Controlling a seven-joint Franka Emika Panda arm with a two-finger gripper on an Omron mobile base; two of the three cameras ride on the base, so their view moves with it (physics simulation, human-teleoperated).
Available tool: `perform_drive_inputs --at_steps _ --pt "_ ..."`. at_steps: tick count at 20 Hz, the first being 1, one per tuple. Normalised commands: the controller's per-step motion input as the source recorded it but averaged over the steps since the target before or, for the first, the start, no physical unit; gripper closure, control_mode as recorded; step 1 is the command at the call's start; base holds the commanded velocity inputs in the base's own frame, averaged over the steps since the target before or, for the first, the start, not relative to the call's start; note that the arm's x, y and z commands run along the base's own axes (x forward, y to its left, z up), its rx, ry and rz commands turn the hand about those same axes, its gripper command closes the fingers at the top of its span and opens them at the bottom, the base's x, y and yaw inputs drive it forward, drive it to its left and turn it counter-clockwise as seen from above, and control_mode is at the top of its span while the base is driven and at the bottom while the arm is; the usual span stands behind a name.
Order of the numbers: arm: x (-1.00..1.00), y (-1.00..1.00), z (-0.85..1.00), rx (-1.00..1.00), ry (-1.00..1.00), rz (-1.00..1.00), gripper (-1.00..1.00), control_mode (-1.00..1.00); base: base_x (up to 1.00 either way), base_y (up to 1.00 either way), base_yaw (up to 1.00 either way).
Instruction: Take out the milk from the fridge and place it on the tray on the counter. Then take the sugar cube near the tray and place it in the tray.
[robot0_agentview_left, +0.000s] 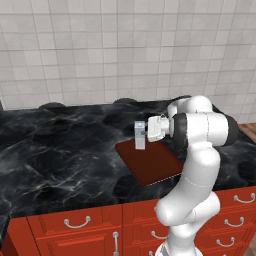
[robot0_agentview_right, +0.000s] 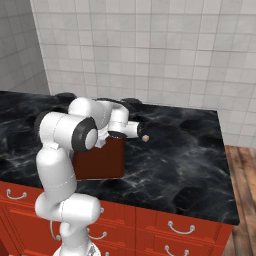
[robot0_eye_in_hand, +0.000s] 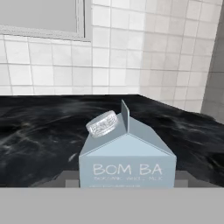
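The milk (robot0_agentview_left: 140, 136) is a pale blue-grey gabled carton, upright between the fingers of my gripper (robot0_agentview_left: 142, 133), which is shut on its sides. It stands over the rear left part of the reddish-brown tray (robot0_agentview_left: 152, 165); I cannot tell whether its base touches the tray. In the hand view the milk (robot0_eye_in_hand: 127, 162) sits close, its silver cap on top, with my gripper (robot0_eye_in_hand: 127, 180) around it. The arm hides the carton in the right base view, where the tray (robot0_agentview_right: 102, 161) lies under the hand. The tiny tan sugar cube (robot0_agentview_right: 145, 138) lies on the counter (robot0_agentview_right: 190, 150) just right of the tray. The fridge is out of view.
The black marble counter (robot0_agentview_left: 60, 150) stretches wide to the left of the tray. A tiled wall runs along its back edge. Red drawers with silver handles (robot0_agentview_left: 77, 223) sit below the counter's front edge.
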Motion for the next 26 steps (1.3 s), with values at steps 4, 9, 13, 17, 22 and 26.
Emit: perform_drive_inputs --at_steps 4,9,13,17,22,26 --pt "0.00 0.08 -0.13 0.02 0.00 0.06 1.00 -1.00 0.00 0.00 0.00" --pt "0.05 0.26 -0.18 0.00 0.00 0.02 1.00 -1.00 0.00 0.00 0.00" --pt "0.03 0.23 -0.29 0.01 0.00 0.04 1.00 -1.00 0.00 0.00 0.00" --pt "0.00 0.04 -0.36 0.08 0.00 0.06 1.00 -1.00 0.00 0.00 0.00" --pt "-0.06 0.00 -0.46 0.09 0.01 0.07 1.00 -1.00 0.00 0.00 0.00" --pt "-0.01 0.00 -0.46 0.07 0.05 0.06 1.00 -1.00 0.00 0.00 0.00"
